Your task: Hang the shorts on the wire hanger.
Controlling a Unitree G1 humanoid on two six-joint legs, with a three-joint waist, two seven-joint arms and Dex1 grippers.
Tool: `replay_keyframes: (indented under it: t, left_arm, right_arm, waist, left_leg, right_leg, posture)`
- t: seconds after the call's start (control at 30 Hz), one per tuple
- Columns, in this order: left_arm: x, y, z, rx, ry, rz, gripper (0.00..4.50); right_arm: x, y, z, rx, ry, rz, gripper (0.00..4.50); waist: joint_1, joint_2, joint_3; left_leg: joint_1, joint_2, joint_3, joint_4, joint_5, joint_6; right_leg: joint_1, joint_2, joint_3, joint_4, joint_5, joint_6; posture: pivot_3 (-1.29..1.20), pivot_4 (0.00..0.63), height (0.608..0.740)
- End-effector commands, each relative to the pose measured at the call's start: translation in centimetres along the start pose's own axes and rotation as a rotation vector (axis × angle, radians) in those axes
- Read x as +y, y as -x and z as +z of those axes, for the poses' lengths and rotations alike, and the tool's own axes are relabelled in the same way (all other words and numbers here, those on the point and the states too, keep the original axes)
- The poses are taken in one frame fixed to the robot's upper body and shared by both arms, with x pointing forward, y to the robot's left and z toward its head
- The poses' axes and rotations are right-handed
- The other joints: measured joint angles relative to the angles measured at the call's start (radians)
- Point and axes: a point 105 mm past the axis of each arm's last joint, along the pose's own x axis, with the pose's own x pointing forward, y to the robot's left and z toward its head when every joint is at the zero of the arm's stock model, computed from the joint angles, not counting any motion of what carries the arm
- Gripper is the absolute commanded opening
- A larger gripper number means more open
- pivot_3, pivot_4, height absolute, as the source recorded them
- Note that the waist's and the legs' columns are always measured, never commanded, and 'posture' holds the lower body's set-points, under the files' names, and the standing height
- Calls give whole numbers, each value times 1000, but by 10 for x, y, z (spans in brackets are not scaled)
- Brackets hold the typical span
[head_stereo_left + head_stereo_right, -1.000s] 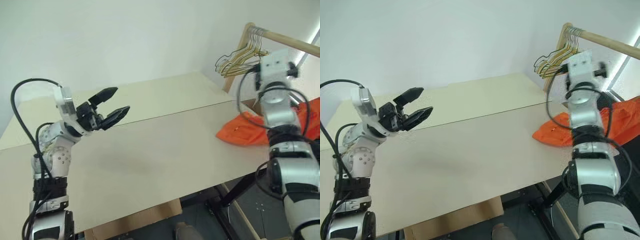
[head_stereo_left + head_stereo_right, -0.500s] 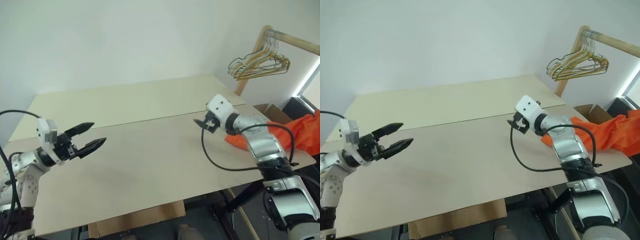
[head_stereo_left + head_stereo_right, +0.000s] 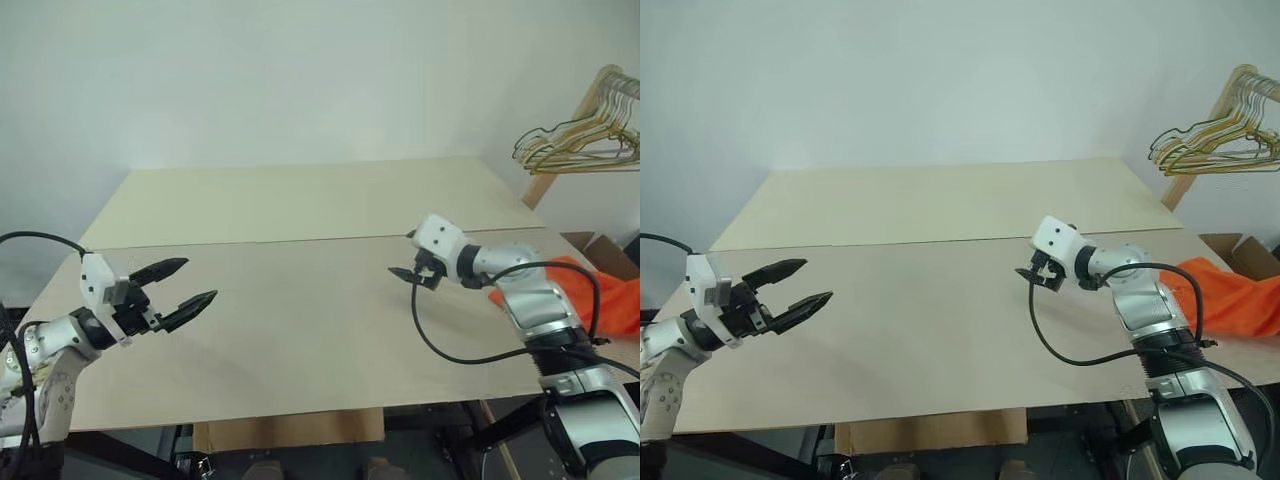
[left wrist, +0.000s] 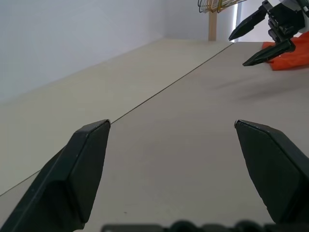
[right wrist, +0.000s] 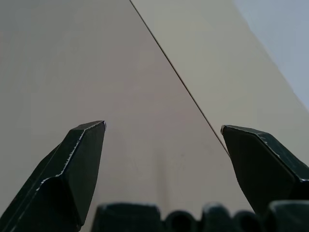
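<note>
Both black two-fingered grippers, left (image 3: 178, 288) and right (image 3: 1026, 273), are spread wide and empty over the beige wooden table (image 3: 300, 330). Bright orange fabric shorts (image 3: 1230, 295) are bunched at the table's right edge; a hurried grab could push them off. A dark grey hanger can be made out.

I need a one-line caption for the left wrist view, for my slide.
Open left gripper above the beige wooden table, facing the open right gripper and bright orange fabric shorts.
</note>
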Motion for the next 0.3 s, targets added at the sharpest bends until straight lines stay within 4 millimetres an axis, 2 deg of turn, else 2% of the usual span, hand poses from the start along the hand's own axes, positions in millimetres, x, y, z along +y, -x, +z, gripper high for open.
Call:
replay_keyframes:
  t: [0.03,0.3]
  left_arm:
    - [-1,-3,14,-26,-56,-16,4500]
    - [-4,-1,8,-1,-44,-19,4500]
  right_arm:
    - [-2,2,11,-31,45,-12,4455]
    - [1,2,15,-48,59,2,4455]
  waist:
    - [2,-1,0]
    - [10,-2,-1]
  left_leg:
    - [-2,0,0,0,0,0]
    - [-8,0,2,0,0,0]
  right_leg:
    - [-2,0,0,0,0,0]
    - [-10,0,1,2,1,-1]
  posture:
    - [130,0,740]
    - [143,0,740]
